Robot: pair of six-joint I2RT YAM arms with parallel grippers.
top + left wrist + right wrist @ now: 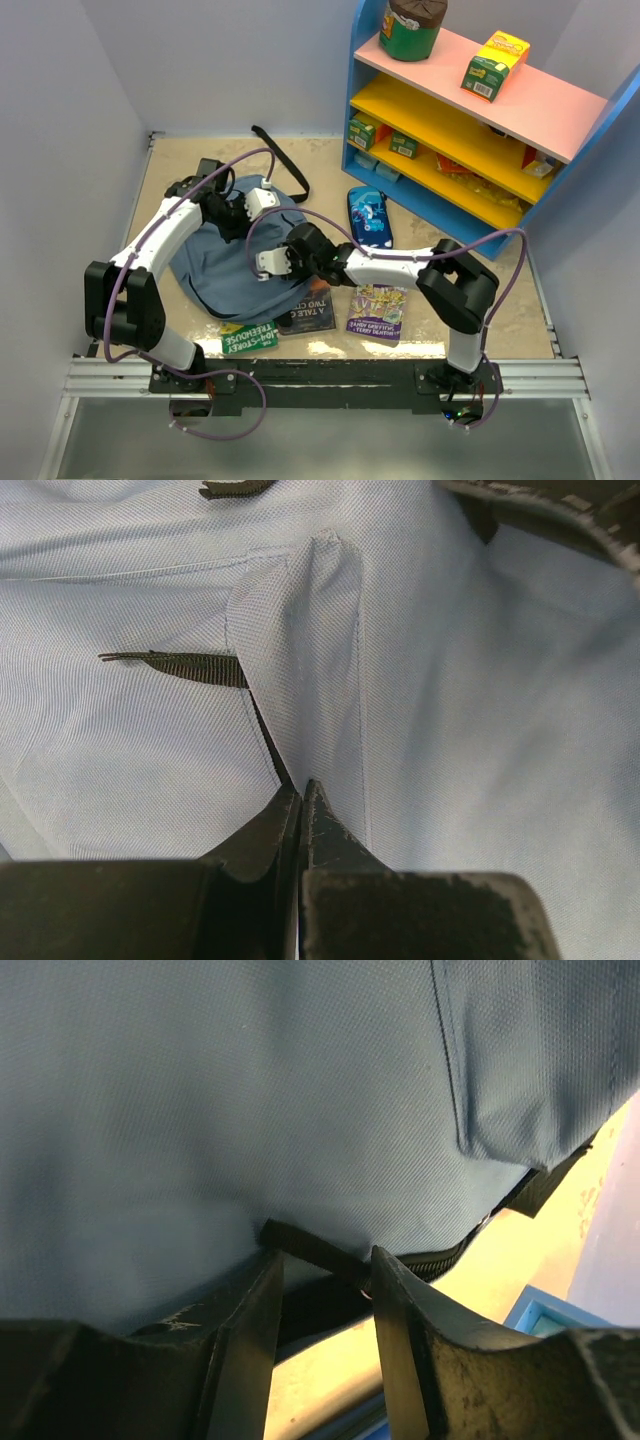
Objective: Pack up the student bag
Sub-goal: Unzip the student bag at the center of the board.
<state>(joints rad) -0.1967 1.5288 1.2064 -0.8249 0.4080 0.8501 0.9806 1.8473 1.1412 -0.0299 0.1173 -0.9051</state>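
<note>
**Two arms on the bag, mouth not yet opened**

Student bag (215, 270) lies slumped on the surface (175, 160), slate-blue, between both arms.

Left jaws: clenched on a raised pinch of cloth on the bag's upper face, as the left wrist view shows.

Right jaws: standing apart at the bag's near right edge. A black strip (315, 1252) beside the zip (445, 1258) lies across the gap, and no grip shows.

Books (310, 312) lie touching the bag's near edge. A pencil case (368, 215) lies just right of the bag. All are outside it.

Assessment: the step in hand looks to be opening the bag.

To do it well:
- The left should hold the cloth taut and lift only slightly, so the zip line runs straight.
- The right should close squarely on the strip, seated deep between the jaws.
- The right should then draw along the zip, not away from it.

Risks: thin cloth slipping out of the pinch, or the whole bag sliding over the books.
</note>
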